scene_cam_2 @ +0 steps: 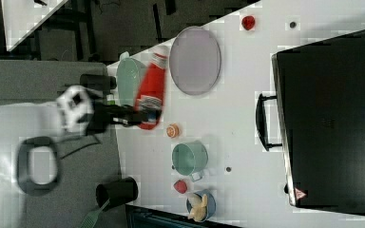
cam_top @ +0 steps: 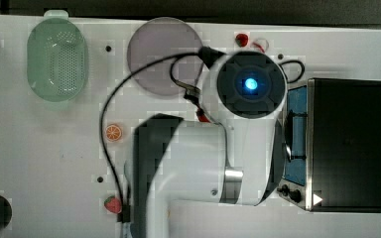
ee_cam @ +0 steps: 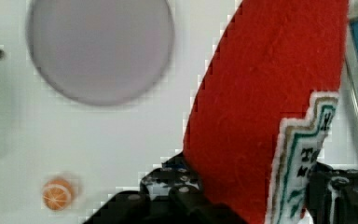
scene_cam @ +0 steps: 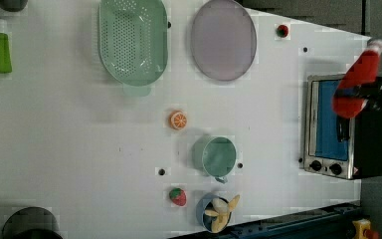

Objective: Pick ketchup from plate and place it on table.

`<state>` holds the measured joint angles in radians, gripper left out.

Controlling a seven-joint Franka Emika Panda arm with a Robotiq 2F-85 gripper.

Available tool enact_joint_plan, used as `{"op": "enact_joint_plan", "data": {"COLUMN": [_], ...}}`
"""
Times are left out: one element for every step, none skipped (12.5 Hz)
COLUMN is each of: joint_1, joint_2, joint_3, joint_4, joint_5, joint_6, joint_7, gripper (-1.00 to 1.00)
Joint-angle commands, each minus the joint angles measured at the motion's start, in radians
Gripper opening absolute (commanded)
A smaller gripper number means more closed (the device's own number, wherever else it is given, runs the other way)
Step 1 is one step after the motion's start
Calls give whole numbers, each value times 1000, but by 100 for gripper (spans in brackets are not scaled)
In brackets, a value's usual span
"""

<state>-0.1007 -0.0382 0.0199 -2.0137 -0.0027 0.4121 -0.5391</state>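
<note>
The ketchup (scene_cam_2: 152, 90) is held in the hand (scene_cam_2: 140, 115), whose fingers are closed partway against the bottle's lower end, beside its white label. In the right view the bottle is seen raised clear of the worktop (scene_cam_2: 247, 133), tilted, with its whitish tip pointing toward the plate (scene_cam_2: 195, 60). In the left view the ketchup (scene_cam: 356, 82) is seen in front of the small oven (scene_cam: 334, 130) at the left view's right edge, gripped near its base by the dark hand (scene_cam: 373, 94). In the wrist view the red body of the bottle (ee_cam: 270, 102) is seen close up, clamped between the black fingers (ee_cam: 177, 186), with the plate (ee_cam: 100, 49) lying bare on the worktop behind it and an orange slice (ee_cam: 57, 194) well apart from the plate.

In the left view the plate (scene_cam: 223, 40) is shown beside the green strainer (scene_cam: 133, 40), not touching it. An orange slice (scene_cam: 177, 120), a green cup (scene_cam: 218, 156), a strawberry (scene_cam: 177, 196) and a blue bowl holding a banana (scene_cam: 218, 213) are spread over the worktop (scene_cam: 79, 139). A small red round thing (scene_cam: 282, 31) lies near the plate.
</note>
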Motion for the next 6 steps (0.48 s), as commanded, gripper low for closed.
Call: {"op": "enact_joint_plan", "data": {"joint_1": [-21,-19,-16,-13,-13,-12], "joint_2": [4,-1,4,17,39,67], "joint_3": [-3,-1,2,5,10,15], "joint_4": [-176,-224,-266,-307,-340,-365], "joint_5": [3,3,3,4,4,4], "joint_6": [95,151,208,260,316,376], "joint_7": [52,52,52,53,53,53], "gripper": [21,21,21,21,21,21]}}
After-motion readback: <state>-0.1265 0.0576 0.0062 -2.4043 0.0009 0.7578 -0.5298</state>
